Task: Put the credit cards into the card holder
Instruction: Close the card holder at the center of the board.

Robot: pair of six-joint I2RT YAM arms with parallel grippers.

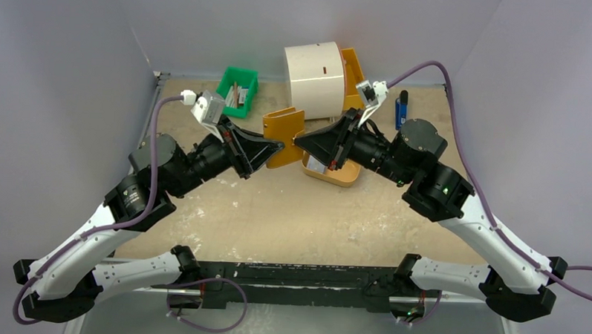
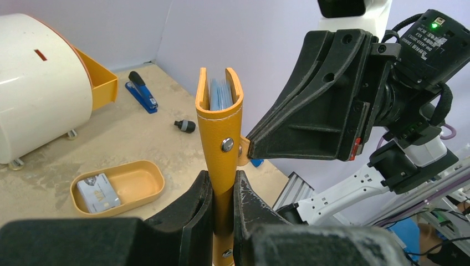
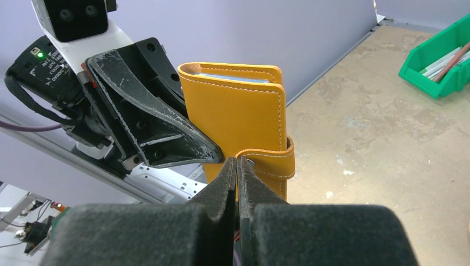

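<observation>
- The card holder (image 3: 235,119) is held upright above the desk (image 1: 276,218), toward 12 o'clock from its middle, folded, with its open edge up.
- Pale blue credit cards (image 2: 220,95) sit inside it, between the two orange flaps.
- The left claw (image 2: 223,180) is clamped on the holder's lower end.
- The right claw (image 3: 237,166) is closed, tips against the holder's strap (image 3: 271,158); I cannot tell whether it pinches it.
- An oval orange tray (image 2: 145,180) lies on the desk at 4 o'clock from the holder, with one grey box (image 2: 97,192) lying flat in it.
- A green bin (image 3: 429,55) at 11 o'clock holds sticks (image 3: 451,60) and papers.
- A white drum (image 1: 311,82) stands at 12 o'clock, its orange drawer (image 2: 102,83) pulled out.
</observation>
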